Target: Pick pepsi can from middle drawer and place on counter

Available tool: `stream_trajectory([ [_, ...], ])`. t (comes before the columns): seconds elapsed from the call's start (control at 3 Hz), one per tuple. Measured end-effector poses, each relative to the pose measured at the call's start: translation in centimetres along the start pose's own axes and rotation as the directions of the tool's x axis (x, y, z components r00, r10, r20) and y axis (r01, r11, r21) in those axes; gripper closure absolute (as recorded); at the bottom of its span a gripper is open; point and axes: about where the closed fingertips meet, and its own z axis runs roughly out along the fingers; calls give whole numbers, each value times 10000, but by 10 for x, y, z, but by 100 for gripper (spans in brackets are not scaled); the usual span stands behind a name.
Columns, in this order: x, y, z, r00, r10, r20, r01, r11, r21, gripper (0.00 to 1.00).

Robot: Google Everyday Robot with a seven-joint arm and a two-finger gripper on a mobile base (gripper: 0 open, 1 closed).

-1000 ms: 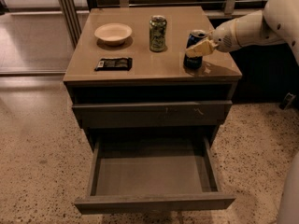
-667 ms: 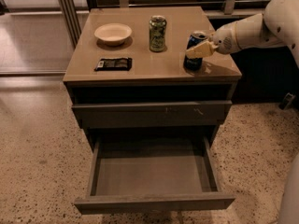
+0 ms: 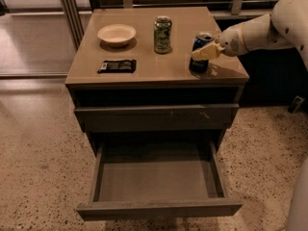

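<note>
The pepsi can (image 3: 198,64), dark blue with a silver top, stands upright on the tan counter (image 3: 144,64) near its right edge. My gripper (image 3: 203,52) reaches in from the right and is opening at the can's upper half, with one pale finger (image 3: 201,53) across its front. The middle drawer (image 3: 154,177) is pulled wide open below, its grey floor bare.
A green patterned can (image 3: 162,34) stands at the counter's middle back, a beige bowl (image 3: 116,34) at back left and a black packet (image 3: 117,66) at front left. A closed drawer front with pale scratches (image 3: 156,118) sits above the open drawer. Speckled floor lies all around.
</note>
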Motion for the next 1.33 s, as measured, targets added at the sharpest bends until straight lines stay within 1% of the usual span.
stream_trajectory([
  [0.67, 0, 0, 0, 10000, 0, 0, 0, 10000, -1, 13],
  [1.0, 0, 0, 0, 10000, 0, 0, 0, 10000, -2, 0],
  [1.33, 0, 0, 0, 10000, 0, -1, 0, 10000, -3, 0],
])
